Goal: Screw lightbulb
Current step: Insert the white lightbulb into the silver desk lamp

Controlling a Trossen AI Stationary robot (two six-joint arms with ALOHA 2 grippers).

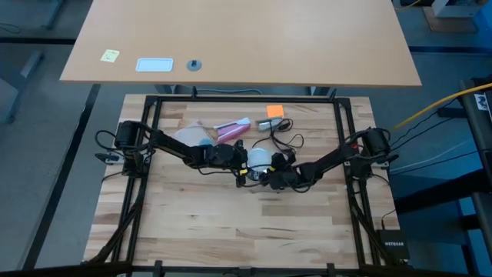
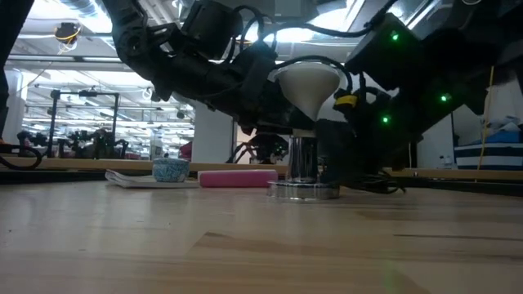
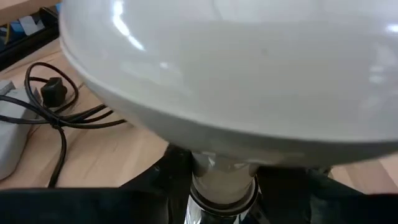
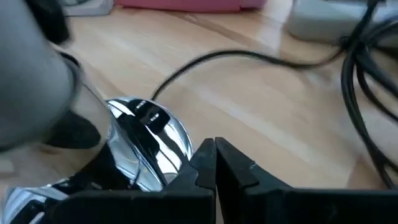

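With the left gripper [image 1: 240, 158] clasping the lightbulb [image 2: 309, 85] over the socket [image 2: 303, 169] and the right gripper [image 4: 214, 163] pinched closed at its base, any tilt could cross-thread it.

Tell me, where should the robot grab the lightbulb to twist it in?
Probably around the wide white globe of the lightbulb, with fingers on opposite sides, coming in level from the side. The bulb stands upright, neck down in the shiny socket, so the narrow neck is mostly hidden, and the round top gives the best hold for turning.

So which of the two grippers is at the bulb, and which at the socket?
The left gripper is at the bulb; the right gripper is down by the chrome socket.
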